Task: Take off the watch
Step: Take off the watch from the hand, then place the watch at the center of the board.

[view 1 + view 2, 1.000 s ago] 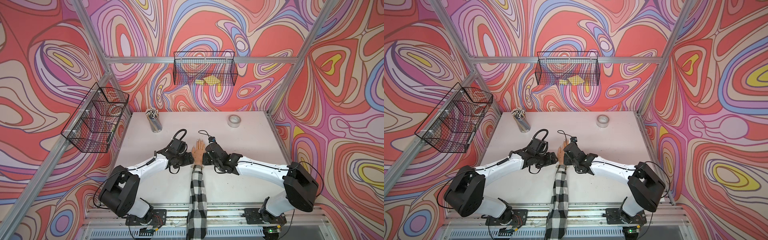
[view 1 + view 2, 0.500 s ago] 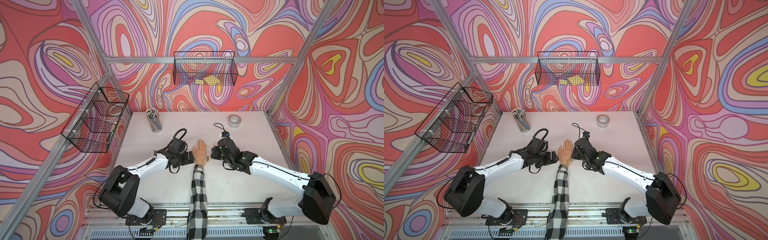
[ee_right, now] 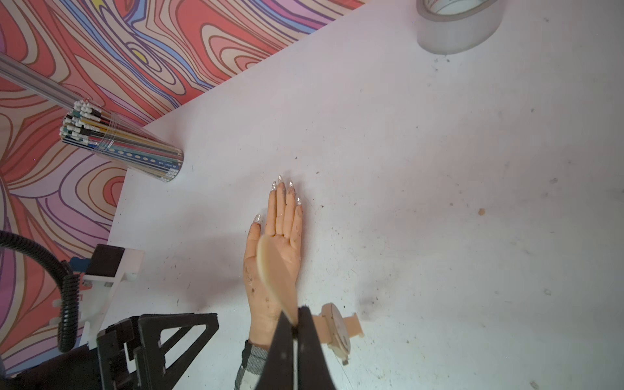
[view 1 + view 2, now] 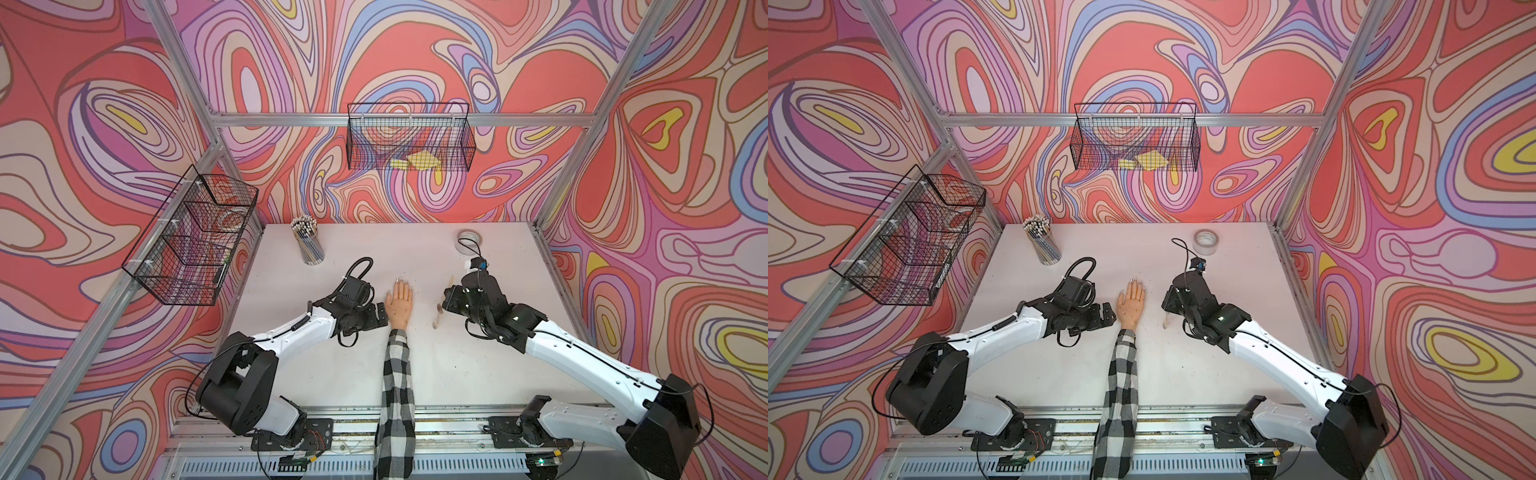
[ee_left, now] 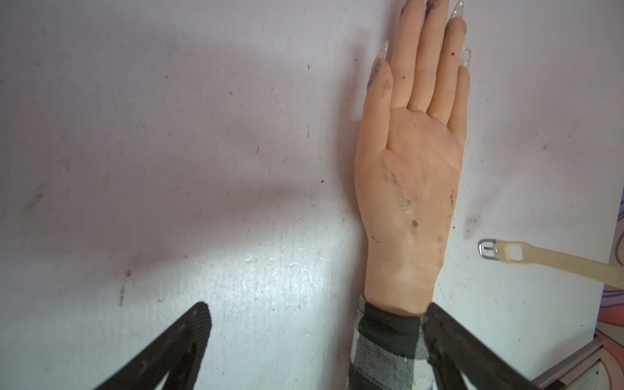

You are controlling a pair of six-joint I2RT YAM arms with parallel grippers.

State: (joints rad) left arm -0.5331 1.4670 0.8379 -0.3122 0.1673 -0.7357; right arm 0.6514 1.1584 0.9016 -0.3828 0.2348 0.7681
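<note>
A mannequin hand (image 4: 400, 302) lies palm up at mid-table. Its checked sleeve (image 4: 397, 386) runs back to the near edge, splitting the white table (image 4: 453, 374) into a left and a right lane. The left gripper (image 4: 383, 318), jaws spread wide, crowds the left lane just beside the wrist. In the right lane the right gripper (image 3: 294, 315) pinches the watch (image 3: 337, 332), which dangles near the hand. A pencil cup (image 4: 308, 248) and a tape roll (image 4: 468, 242) stand near the far corners, with bare tabletop between them.

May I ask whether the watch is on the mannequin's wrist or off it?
Off. The wrist is bare, and the shut right gripper holds the watch by its strap, beside the hand.
</note>
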